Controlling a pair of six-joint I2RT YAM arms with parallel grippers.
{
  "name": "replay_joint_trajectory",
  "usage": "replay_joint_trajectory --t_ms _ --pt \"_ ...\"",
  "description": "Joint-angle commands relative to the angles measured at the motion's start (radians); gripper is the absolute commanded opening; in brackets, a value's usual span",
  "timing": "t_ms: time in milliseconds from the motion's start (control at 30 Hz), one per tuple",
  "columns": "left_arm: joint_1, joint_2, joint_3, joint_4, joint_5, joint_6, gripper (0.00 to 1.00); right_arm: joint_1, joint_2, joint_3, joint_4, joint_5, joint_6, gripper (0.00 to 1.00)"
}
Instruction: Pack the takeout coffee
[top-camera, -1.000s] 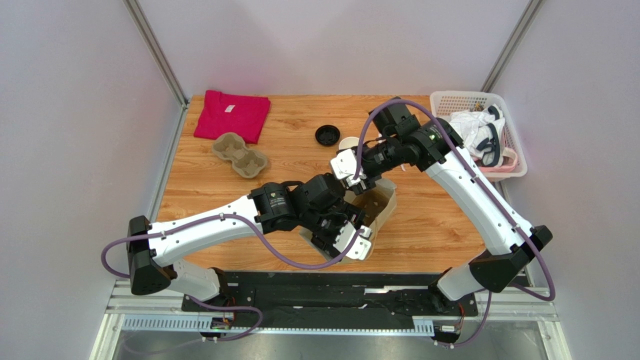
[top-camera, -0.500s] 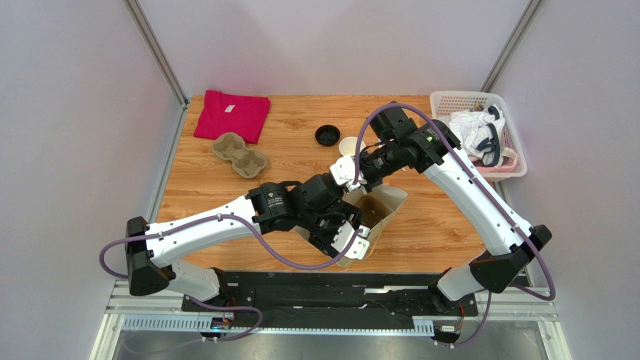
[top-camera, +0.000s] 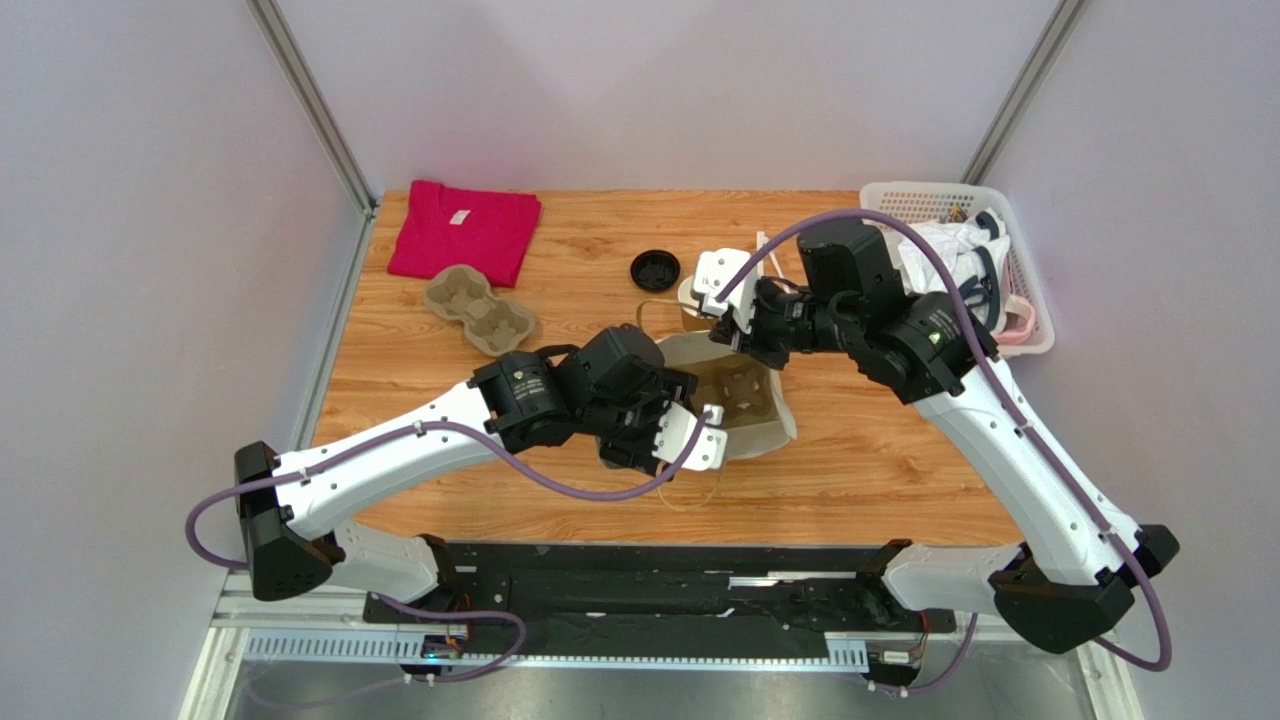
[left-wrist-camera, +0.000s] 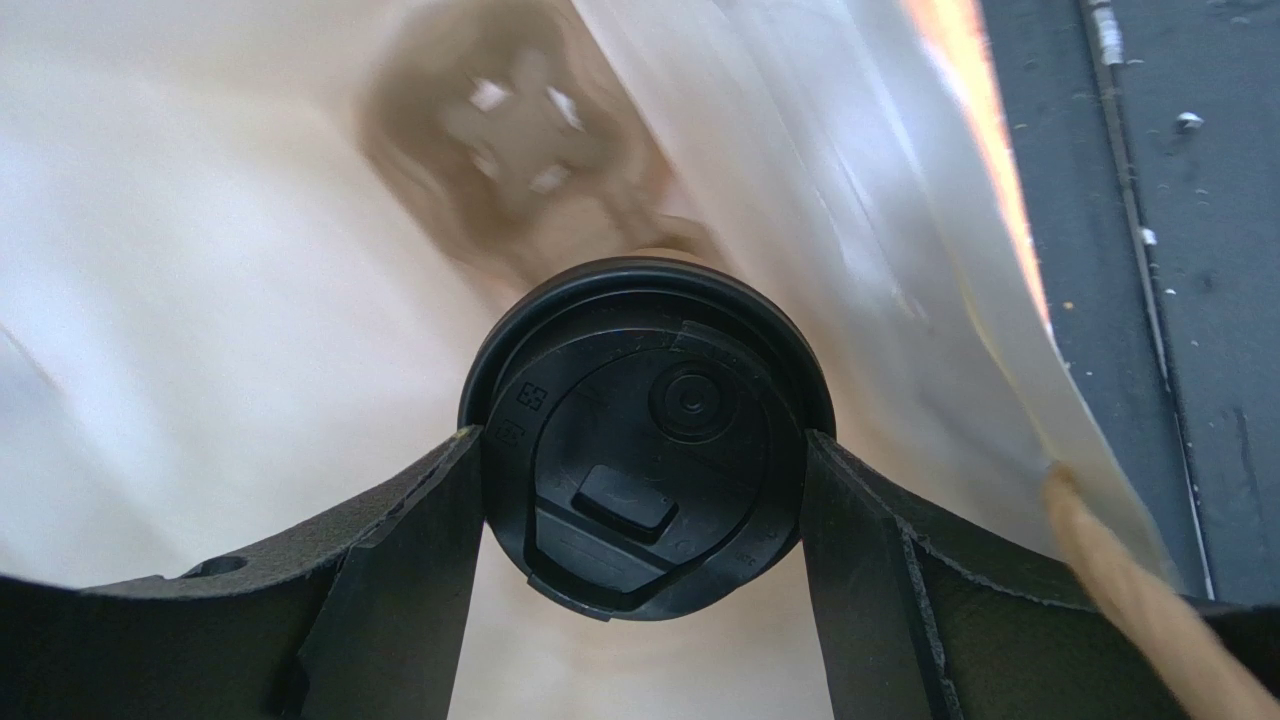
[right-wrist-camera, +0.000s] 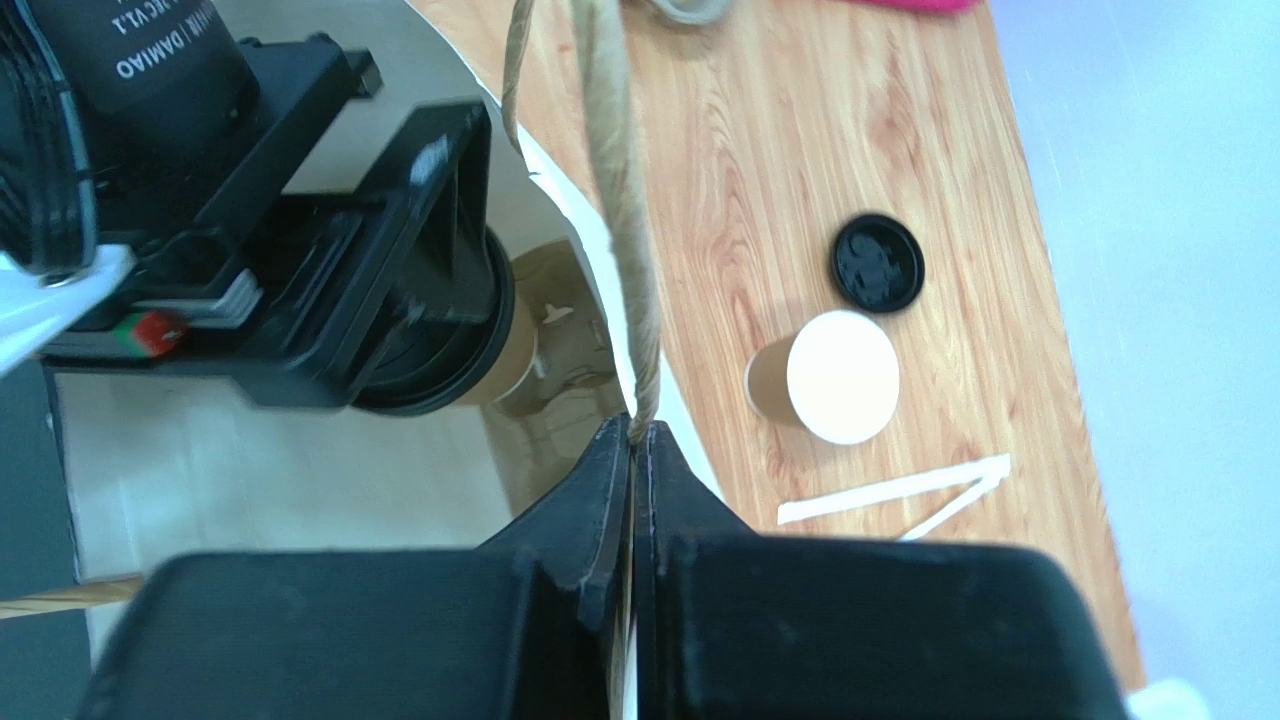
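Both claws were at the paper bag (top-camera: 759, 413) near the middle of the table (top-camera: 586, 240). My left claw (left-wrist-camera: 646, 450) was clamped on the takeout coffee (left-wrist-camera: 649, 428). In the left wrist view its two fingers (left-wrist-camera: 403, 563) pressed against either side of the black lid, and the cup sat squarely between them with its lid towards the camera. Cup and claw were inside the bag's mouth, with pale paper walls around them and a blurred brown patch deeper in. I could not tell whether the cup touched the paper. From the right wrist I saw the tan cup side and dark lid in that claw, just past the bag's rim. My right claw (right-wrist-camera: 631, 450) was pinched together on the bag's rim at the foot of its twine handle (right-wrist-camera: 609, 195). Beyond the bag on the wood lay a loose black lid (right-wrist-camera: 878, 263), with an open cup (right-wrist-camera: 830, 378) just beside it and white strips (right-wrist-camera: 902, 488) nearby.
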Motion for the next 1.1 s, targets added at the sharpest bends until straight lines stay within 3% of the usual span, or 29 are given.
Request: replay_joint_trajectory --t_ms 0,200,700,1067 --pt "0.043 -0.042 0.016 0.074 -0.064 -0.107 0.16 0.008 -0.083 -0.056 0.154 0.117 0.242 0.00" --pt "0.096 -0.045 0.006 0.114 -0.081 -0.167 0.16 0.028 -0.171 -0.191 0.266 0.158 0.290 0.00" --pt "0.096 -0.250 -0.142 0.081 0.214 0.215 0.17 0.011 -0.229 -0.287 0.357 0.002 0.150 0.00" --pt "0.096 -0.278 -0.181 0.145 0.259 0.331 0.17 -0.040 -0.275 -0.339 0.406 -0.121 0.114 0.00"
